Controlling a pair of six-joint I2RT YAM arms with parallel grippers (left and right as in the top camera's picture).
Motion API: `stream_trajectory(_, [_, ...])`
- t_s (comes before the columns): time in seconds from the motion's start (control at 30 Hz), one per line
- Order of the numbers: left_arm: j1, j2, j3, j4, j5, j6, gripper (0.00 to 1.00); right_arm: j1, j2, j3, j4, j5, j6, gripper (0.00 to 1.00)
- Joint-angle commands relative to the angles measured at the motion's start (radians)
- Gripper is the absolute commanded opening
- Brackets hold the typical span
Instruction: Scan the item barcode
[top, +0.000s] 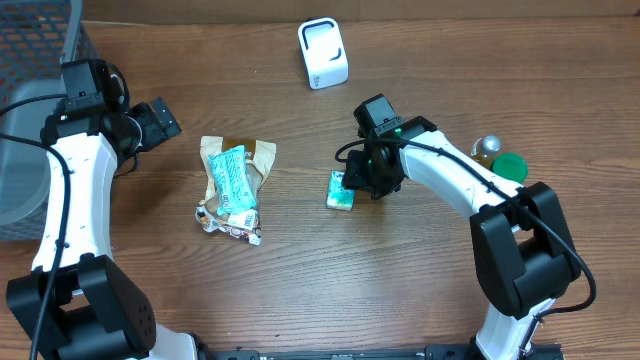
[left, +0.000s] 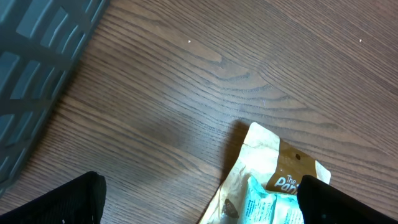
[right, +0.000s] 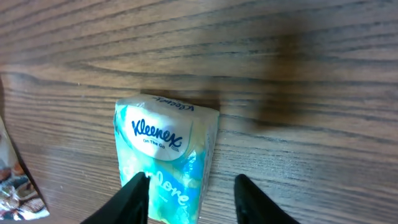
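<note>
Two arms reach over the table in the overhead view: the left gripper hangs beside the gray basket, and the right gripper sits over the tissue pack, which lies flat on the wood, well apart from the white scanner. Seen from the left wrist, the fingers stand spread wide, empty, above a brown snack packet. From the right wrist, the jaws are partly spread and clamp nothing: one finger overlaps the pack's near end, the other is clear of it.

wood table | on it: tissue pk, snack bags, scanner
</note>
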Motion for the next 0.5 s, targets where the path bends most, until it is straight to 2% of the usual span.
stream_trajectory(0.0, [-0.007, 0.002, 0.019, 0.001, 0.006, -0.006, 1.0, 0.006, -0.01, -0.008, 0.003, -0.012, 0.019, 0.33])
stream_trajectory(0.1, [-0.007, 0.002, 0.019, 0.001, 0.006, -0.006, 1.0, 0.006, -0.01, -0.036, 0.019, -0.012, 0.07, 0.31])
stream_trajectory(0.47, [-0.007, 0.002, 0.019, 0.001, 0.006, -0.006, 1.0, 0.003, -0.012, -0.113, 0.13, -0.053, 0.07, 0.25])
